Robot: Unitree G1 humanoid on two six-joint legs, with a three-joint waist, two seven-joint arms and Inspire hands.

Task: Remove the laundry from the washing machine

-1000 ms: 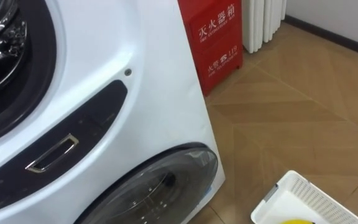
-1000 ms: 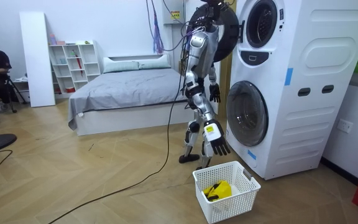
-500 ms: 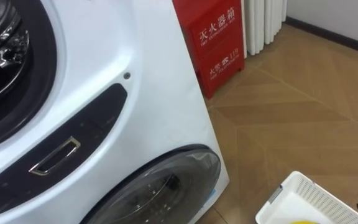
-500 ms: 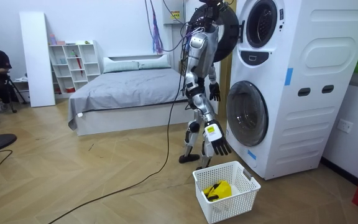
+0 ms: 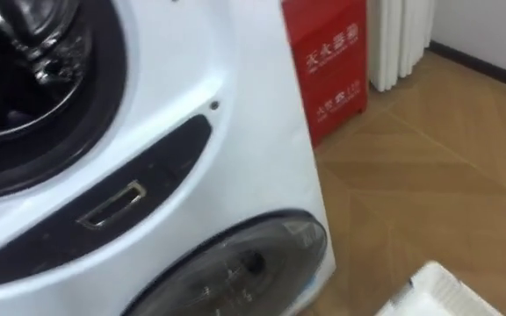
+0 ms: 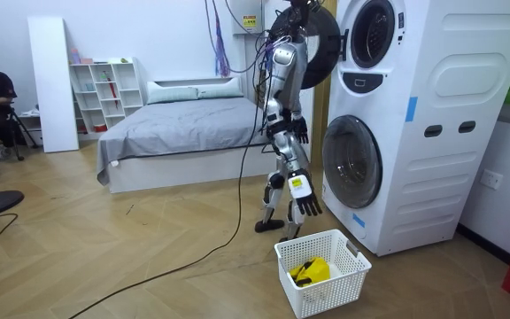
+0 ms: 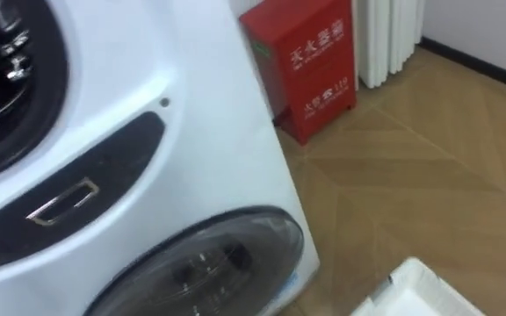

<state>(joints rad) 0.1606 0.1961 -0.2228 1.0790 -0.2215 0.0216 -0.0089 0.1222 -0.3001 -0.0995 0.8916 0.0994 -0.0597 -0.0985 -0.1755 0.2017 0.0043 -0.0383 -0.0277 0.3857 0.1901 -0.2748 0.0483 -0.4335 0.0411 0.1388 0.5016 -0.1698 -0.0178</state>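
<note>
Your robot stands facing the stacked washing machine [image 5: 235,132], upper door [image 6: 321,49] swung open. Right hand [image 6: 305,200] hangs low above the white basket [image 6: 348,266], fingers spread, holding nothing. Left hand [image 6: 299,131] is at waist height, and you can't tell its fingers. The yellow garment [image 6: 310,269] lies in the basket

— Where does the white lattice plastic basket [image 6: 335,292] sit?
— On the wooden floor [image 6: 149,257], before the tall white stacked washing machine [image 6: 414,115], just beside the robot's feet. A yellow cloth [image 6: 310,268] lies in it.
— And around them?
— A red metal cabinet [image 5: 334,66] stands right of the machine. The grey-covered bed [image 6: 180,128] lies behind the robot, a white bookshelf [image 6: 106,89] beyond it.
</note>
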